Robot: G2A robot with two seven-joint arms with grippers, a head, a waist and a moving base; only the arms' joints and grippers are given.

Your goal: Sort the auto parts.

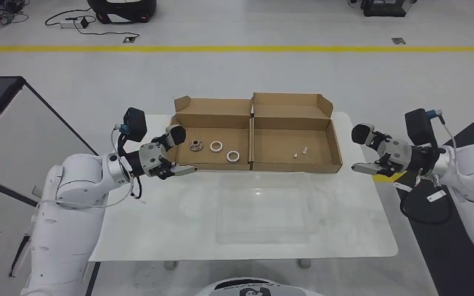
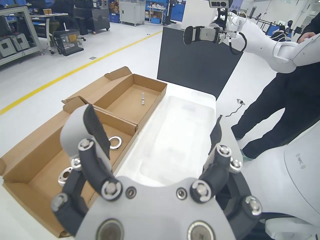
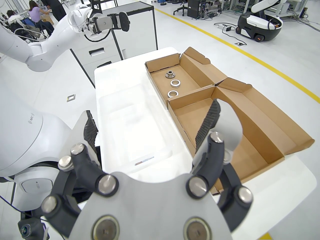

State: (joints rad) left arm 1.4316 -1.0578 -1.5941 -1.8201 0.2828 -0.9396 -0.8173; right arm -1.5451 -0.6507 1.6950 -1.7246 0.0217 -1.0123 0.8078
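Two open cardboard boxes stand side by side at the table's far edge. The left box (image 1: 209, 167) holds a flanged metal hub (image 1: 195, 145) and two metal rings (image 1: 216, 146) (image 1: 232, 156). Two small bolts (image 1: 300, 152) lie in the right box (image 1: 296, 168). My left gripper (image 1: 181, 152) hangs open at the left box's outer end, nothing between its fingers (image 2: 97, 131). Beyond the right box, off the table's right edge, my right gripper (image 1: 361, 152) is open and empty; its own view shows the hub (image 3: 170, 74) and rings (image 3: 175, 83) farther off.
A clear plastic tray (image 1: 263, 214) lies in the middle of the white table (image 1: 355, 229), in front of both boxes. A white cabinet (image 1: 29, 126) with black edges stands off the table's left side.
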